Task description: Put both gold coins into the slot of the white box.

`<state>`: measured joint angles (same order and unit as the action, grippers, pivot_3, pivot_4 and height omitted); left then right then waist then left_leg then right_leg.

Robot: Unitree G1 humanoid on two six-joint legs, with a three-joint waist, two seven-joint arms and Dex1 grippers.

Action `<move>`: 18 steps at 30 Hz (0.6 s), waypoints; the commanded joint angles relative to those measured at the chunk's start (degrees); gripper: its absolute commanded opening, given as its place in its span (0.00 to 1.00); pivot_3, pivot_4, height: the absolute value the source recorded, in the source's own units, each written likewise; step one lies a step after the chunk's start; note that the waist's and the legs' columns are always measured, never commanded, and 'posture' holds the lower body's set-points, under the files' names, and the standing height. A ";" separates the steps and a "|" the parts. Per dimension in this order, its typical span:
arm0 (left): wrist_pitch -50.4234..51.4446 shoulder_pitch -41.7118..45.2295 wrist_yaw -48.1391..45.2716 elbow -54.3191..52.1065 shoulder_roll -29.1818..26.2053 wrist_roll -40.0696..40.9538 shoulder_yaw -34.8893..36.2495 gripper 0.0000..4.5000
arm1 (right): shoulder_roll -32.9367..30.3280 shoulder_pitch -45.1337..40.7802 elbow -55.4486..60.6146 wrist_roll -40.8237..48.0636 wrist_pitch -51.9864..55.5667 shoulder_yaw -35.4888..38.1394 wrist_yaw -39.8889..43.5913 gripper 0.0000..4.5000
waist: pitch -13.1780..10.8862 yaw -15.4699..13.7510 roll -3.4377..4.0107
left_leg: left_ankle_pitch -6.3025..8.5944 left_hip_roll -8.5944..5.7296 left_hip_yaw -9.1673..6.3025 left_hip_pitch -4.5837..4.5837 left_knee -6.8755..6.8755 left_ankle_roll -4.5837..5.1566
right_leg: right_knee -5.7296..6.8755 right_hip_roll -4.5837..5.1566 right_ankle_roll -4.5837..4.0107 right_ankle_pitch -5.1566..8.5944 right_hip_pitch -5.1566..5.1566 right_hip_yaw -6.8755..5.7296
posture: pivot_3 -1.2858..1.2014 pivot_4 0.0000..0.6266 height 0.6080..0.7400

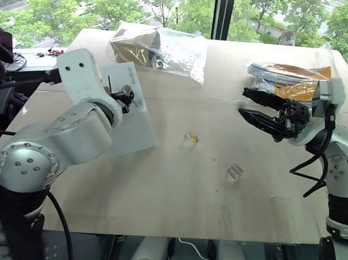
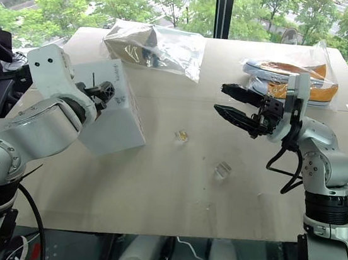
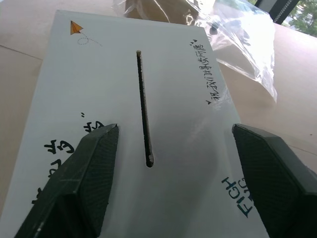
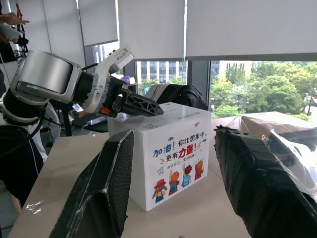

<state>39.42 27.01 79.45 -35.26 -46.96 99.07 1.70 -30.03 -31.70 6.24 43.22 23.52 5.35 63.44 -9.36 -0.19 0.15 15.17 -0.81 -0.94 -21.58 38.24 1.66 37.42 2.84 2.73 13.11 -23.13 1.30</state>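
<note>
The left gripper point(image 3: 171, 173) is raised, its fingers spread wide. The right gripper point(image 2: 227, 101) is held up, pointing left, fingers parted and empty.

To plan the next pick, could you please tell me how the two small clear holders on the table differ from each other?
The left holder shows a gold glint inside; the right holder looks plainly clear. The left holder lies closer to the white box; the right holder lies closer to the table's front edge and more nearly below the right hand. Both are small, clear, lying on the table and untouched.
</note>
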 commanded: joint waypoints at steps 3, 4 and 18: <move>2.56 -0.30 -8.06 2.23 0.16 -8.59 -1.50 0.79 | 0.25 0.14 2.37 1.33 -0.09 1.68 -0.68 0.62 | -0.01 -0.06 -0.01 | 0.11 -0.02 0.01 -0.02 0.02 0.18 | 0.00 -0.03 0.00 0.00 0.00 -0.01 | 0.52 0.24 1.00; 1.86 0.49 -12.49 1.13 0.51 -12.77 -1.49 0.79 | 0.38 0.31 2.06 1.54 0.05 1.95 -0.95 0.62 | -0.01 -0.09 -0.01 | 0.10 -0.02 0.00 -0.03 0.02 0.18 | 0.00 -0.04 0.00 0.00 0.00 -0.01 | 0.52 0.24 1.00; -13.52 -13.49 -65.74 -12.56 9.37 -36.67 1.58 0.79 | 1.24 5.32 2.28 2.23 1.07 2.85 -2.77 0.62 | -0.30 -0.51 -0.48 | -0.01 0.03 -0.38 -1.26 -0.02 -0.03 | -0.69 0.08 0.01 -0.01 -0.73 -0.18 | 0.52 0.24 1.00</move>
<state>27.50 14.39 17.50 -44.59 -37.84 62.94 1.80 -28.73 -26.93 6.28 44.74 24.75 6.80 60.87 -9.65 -0.70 -0.33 15.16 -0.78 -1.36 -22.85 38.19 1.64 36.71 2.95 2.73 13.10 -23.86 1.07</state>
